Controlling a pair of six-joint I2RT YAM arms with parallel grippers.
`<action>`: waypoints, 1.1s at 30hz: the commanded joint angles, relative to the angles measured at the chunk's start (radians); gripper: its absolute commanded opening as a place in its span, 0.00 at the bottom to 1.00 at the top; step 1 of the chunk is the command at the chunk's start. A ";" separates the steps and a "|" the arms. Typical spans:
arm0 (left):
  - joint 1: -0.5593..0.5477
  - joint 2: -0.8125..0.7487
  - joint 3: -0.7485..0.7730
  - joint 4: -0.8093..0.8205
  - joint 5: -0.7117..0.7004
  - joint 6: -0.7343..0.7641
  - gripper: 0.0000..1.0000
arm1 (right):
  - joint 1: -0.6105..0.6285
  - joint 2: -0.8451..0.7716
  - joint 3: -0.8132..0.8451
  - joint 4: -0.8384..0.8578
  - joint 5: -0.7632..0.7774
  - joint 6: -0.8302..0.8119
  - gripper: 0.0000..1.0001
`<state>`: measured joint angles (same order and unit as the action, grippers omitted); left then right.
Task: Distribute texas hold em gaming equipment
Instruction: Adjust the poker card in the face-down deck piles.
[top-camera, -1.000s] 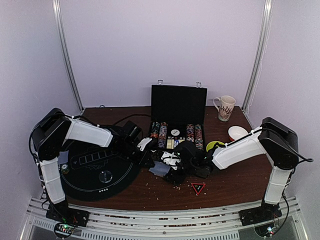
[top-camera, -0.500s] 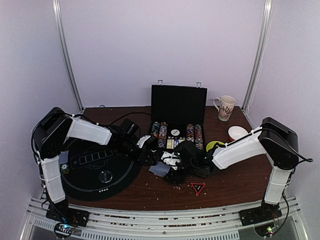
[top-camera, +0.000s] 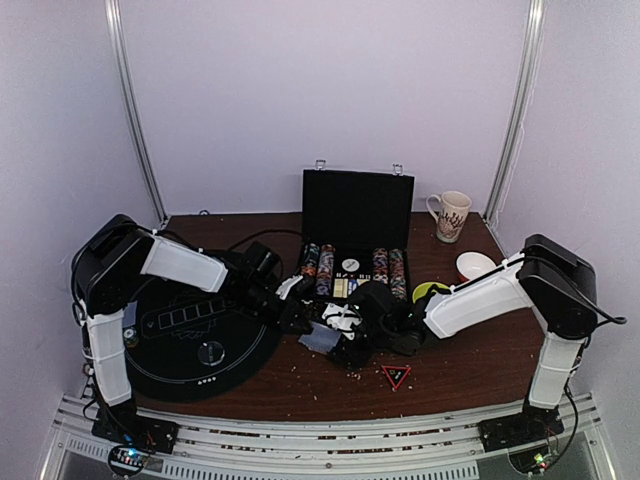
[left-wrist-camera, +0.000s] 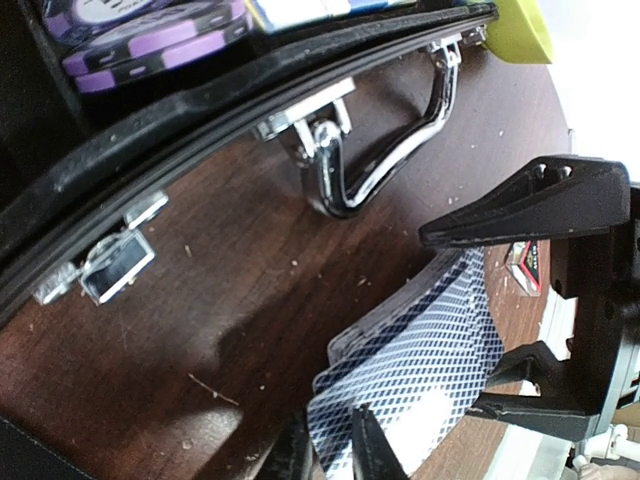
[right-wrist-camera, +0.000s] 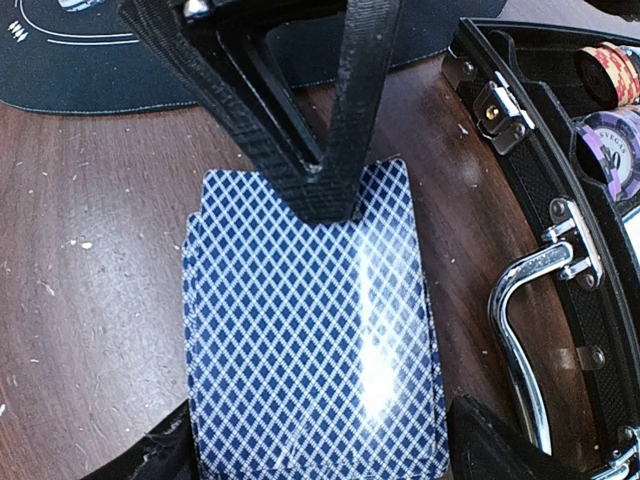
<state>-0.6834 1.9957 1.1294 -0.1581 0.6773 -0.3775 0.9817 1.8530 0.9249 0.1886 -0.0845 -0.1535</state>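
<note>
**Basically: both claws on the deck (right-wrist-camera: 310, 330), almost no legible text**

Text first: hardly any reads. The purple chip (right-wrist-camera: 612, 150) at the right edge of the right wrist view has dark print, but the frame cuts it off. The black round mat (top-camera: 180, 350) on the left has white markings, too small to read. Same for the red triangle (top-camera: 396, 376) lying on the bench (top-camera: 470, 360) towards its near edge.

Deck: blue-white diamond backs, slightly fanned. It is just near of the open case (top-camera: 358, 210), beside the chrome handle (right-wrist-camera: 515, 330) and right of the mat. Can't tell if it lies flat on the bench or is slightly lifted.

Right claw (right-wrist-camera: 320, 455): spread wide, one finger against each long side of the deck, holding it across its width. The frame bottom cuts off most of its fingers.

Left claw (right-wrist-camera: 322, 195): fingers drawn into a V, tips meeting on the deck's left end. Can't tell if a card is pinched, since the tips hide the contact.

Chips (top-camera: 390, 268) stand in rows in the case tray. From overhead both claws merge into one dark clump.
</note>
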 joint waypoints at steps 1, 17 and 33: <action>0.000 -0.028 0.023 0.018 0.023 0.002 0.10 | 0.001 0.006 -0.012 -0.115 0.048 -0.023 0.83; 0.000 -0.123 0.059 -0.064 0.103 0.073 0.00 | 0.001 0.006 -0.012 -0.130 0.058 -0.027 0.83; 0.006 -0.125 0.017 -0.050 0.056 0.110 0.00 | -0.001 -0.005 -0.012 -0.134 0.068 -0.029 0.85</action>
<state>-0.6834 1.8648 1.1595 -0.2409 0.7597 -0.2913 0.9817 1.8519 0.9295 0.1772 -0.0742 -0.1551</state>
